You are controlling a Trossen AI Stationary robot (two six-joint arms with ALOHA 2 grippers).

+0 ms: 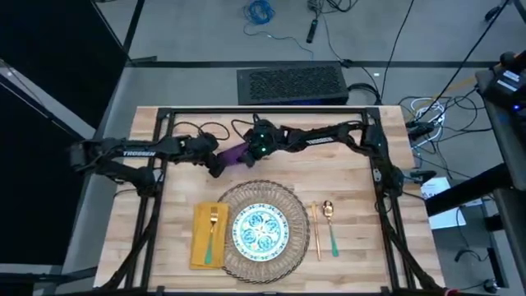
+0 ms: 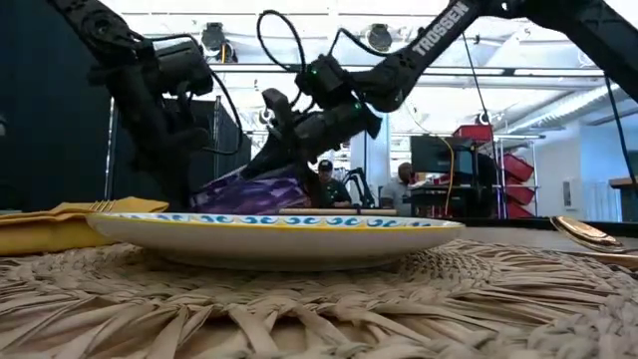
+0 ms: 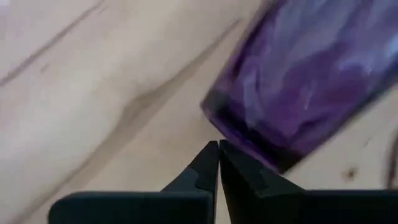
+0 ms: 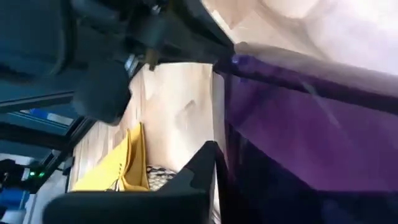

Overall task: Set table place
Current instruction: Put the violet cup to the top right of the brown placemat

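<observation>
The purple cup (image 1: 233,153), likely rigid, light and slippery, is being gripped at its rim by the right end effector (image 1: 246,151) above the counter (image 1: 362,255), while the left end effector (image 3: 218,149) is being kept clenched and empty beside it.

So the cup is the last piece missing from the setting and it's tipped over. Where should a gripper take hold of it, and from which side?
The purple cup lies tilted on the table behind the mat, with the right gripper on it and the left gripper, fingers shut, beside it. Probably grip across the wall near the rim, coming from the right arm's side: the sides look smooth and handle-free, and the left side is blocked.
</observation>
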